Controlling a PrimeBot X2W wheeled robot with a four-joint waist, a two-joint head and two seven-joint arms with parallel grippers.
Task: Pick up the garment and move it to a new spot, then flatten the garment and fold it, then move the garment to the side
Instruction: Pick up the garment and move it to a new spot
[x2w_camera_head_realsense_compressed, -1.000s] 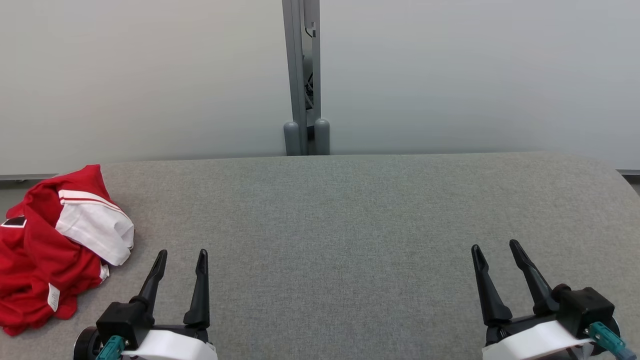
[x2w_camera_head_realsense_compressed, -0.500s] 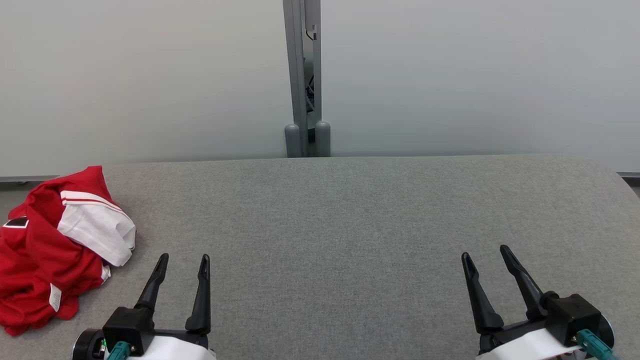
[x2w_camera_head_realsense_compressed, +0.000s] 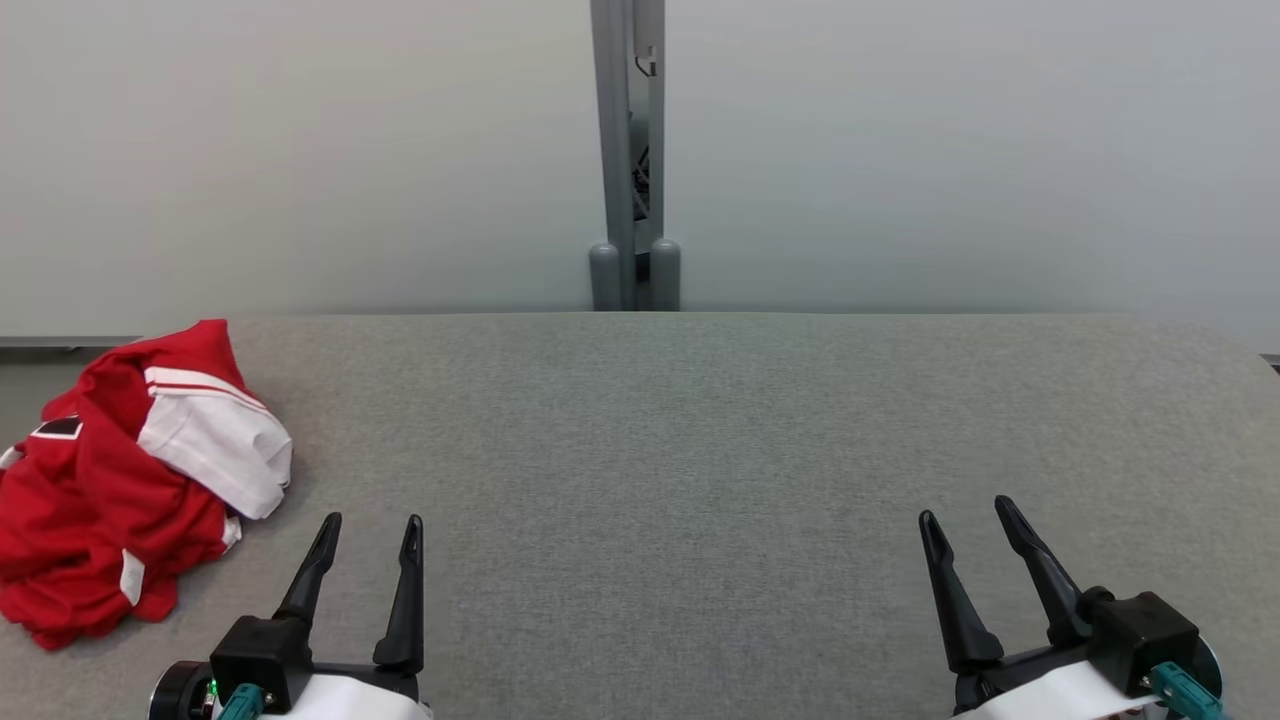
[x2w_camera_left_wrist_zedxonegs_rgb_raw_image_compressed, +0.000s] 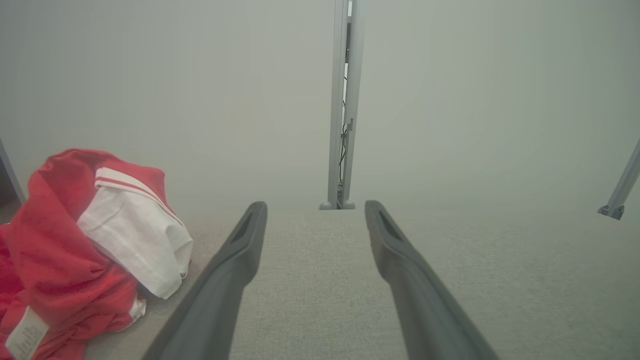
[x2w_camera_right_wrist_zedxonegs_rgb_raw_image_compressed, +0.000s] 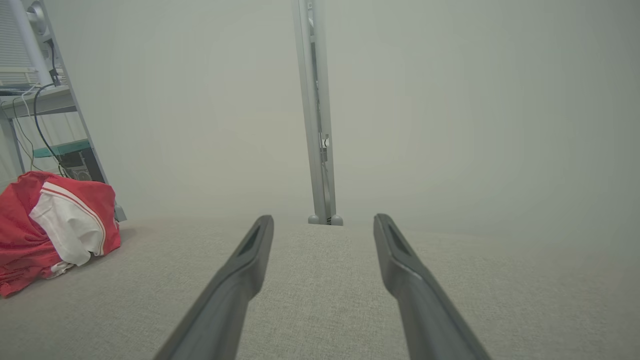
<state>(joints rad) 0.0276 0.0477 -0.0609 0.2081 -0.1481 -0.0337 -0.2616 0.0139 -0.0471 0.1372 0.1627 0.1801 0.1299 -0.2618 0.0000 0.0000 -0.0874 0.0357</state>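
Observation:
The garment (x2w_camera_head_realsense_compressed: 110, 490) lies crumpled in a heap at the far left of the grey fabric table (x2w_camera_head_realsense_compressed: 680, 450): red cloth with a white sleeve and striped trim on top. It also appears at the left of the left wrist view as the garment (x2w_camera_left_wrist_zedxonegs_rgb_raw_image_compressed: 75, 250) and in the right wrist view as the garment (x2w_camera_right_wrist_zedxonegs_rgb_raw_image_compressed: 50, 225). My left gripper (x2w_camera_head_realsense_compressed: 370, 522) hovers open near the front edge, just right of the heap and not touching it. My right gripper (x2w_camera_head_realsense_compressed: 965, 508) is open at the front right, far from the cloth. Both hold nothing.
A pale partition wall stands behind the table, with a grey post (x2w_camera_head_realsense_compressed: 630, 200) at its middle. A shelf with cables (x2w_camera_right_wrist_zedxonegs_rgb_raw_image_compressed: 40, 110) sits beyond the table's left end. The table's far right corner (x2w_camera_head_realsense_compressed: 1210, 340) is rounded.
The head camera has shifted, so the whole scene sits slightly to the right. Both grippers have dropped a little toward the bottom edge and remain open. The garment has not moved.

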